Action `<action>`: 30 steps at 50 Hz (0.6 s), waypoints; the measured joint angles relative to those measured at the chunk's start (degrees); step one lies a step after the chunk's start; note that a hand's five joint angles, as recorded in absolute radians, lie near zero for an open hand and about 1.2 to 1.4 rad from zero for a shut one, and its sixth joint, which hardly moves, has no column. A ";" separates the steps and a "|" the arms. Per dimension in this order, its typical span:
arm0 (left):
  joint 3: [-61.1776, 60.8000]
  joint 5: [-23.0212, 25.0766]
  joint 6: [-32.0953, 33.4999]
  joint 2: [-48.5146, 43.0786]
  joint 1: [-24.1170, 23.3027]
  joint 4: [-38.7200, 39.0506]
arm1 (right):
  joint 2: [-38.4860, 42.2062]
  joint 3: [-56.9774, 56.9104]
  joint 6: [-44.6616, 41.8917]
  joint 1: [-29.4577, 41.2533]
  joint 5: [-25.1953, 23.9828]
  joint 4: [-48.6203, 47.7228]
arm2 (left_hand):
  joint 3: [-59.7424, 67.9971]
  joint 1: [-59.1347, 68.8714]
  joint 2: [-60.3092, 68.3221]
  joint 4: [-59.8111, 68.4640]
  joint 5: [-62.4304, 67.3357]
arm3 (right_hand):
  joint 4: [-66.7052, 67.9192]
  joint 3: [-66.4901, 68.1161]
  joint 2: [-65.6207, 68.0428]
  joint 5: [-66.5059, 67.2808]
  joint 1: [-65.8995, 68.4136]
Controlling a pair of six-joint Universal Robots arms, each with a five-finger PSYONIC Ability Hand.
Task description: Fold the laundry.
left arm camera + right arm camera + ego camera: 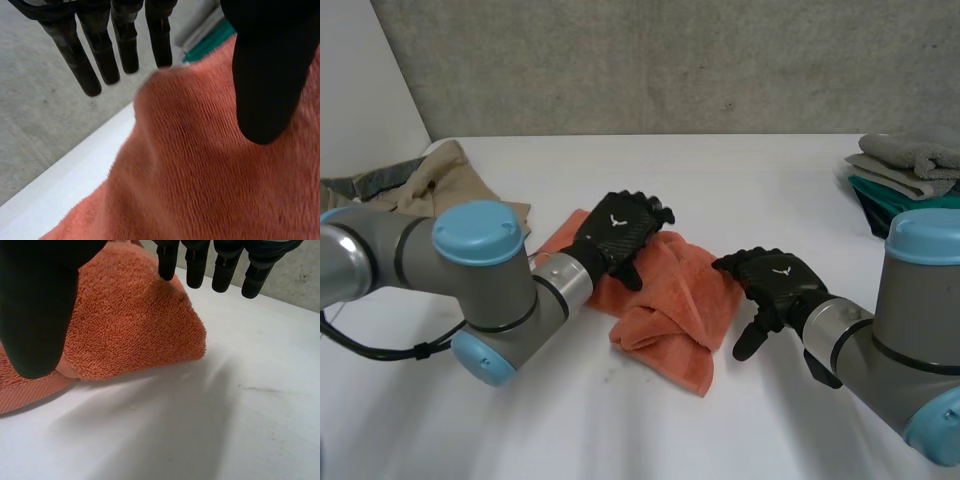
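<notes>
The orange towel (pixel 670 300) lies bunched in the middle of the white table (pixel 740 170), one layer flopped loosely over another and no edge squared. My left hand (pixel 618 232) rests on the part of it nearest the table's left edge. In the left wrist view its fingers (pixel 102 55) reach out straight and spread beyond the pile, and its thumb (pixel 265 75) hangs over the cloth (pixel 200 190), with nothing pinched. My right hand (pixel 780 280) sits just beside the towel's right flank. The right wrist view shows its fingers (pixel 222 270) extended above the rounded fold (pixel 130 325) and its thumb (pixel 35 305) held apart, so it is open too and has hold of nothing.

I judge this to be the start of the fold, with both hands placed and neither gripping. The next move calls for each hand to find a true corner or hem. That will be easiest at the towel's front, where a corner and hemmed edges lie exposed.

A beige garment (pixel 430 185) lies in a heap at the far left corner of the table. A stack of folded cloths (pixel 910 165), grey over teal, sits at the right edge. Both are well apart from the towel, and nothing blocks the open table in front of it, where it could be spread flat.
</notes>
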 measured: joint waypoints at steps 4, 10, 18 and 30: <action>3.47 1.28 5.77 -3.33 0.16 -3.22 | 3.75 -1.93 1.84 0.66 0.68 -3.07 | 20.96 23.22 21.78 21.17 20.60 | 0.08 0.25 0.14 0.04 0.11; 8.49 0.81 10.25 -6.29 0.21 -6.26 | 11.29 -10.40 3.60 3.14 3.64 -5.63 | 44.49 41.31 44.09 45.05 41.17 | 41.34 41.75 42.69 40.41 40.36; 18.58 -7.94 10.40 -5.90 0.10 -0.43 | 17.20 -28.06 2.88 4.39 6.77 -7.11 | 44.72 41.31 44.39 45.31 41.17 | 56.36 55.03 54.44 51.63 47.13; 16.83 -19.37 9.72 8.82 -1.56 20.48 | 8.28 -38.67 -2.60 4.10 8.02 -33.35 | 45.03 41.31 44.64 45.43 41.17 | 56.45 56.12 55.11 54.56 50.53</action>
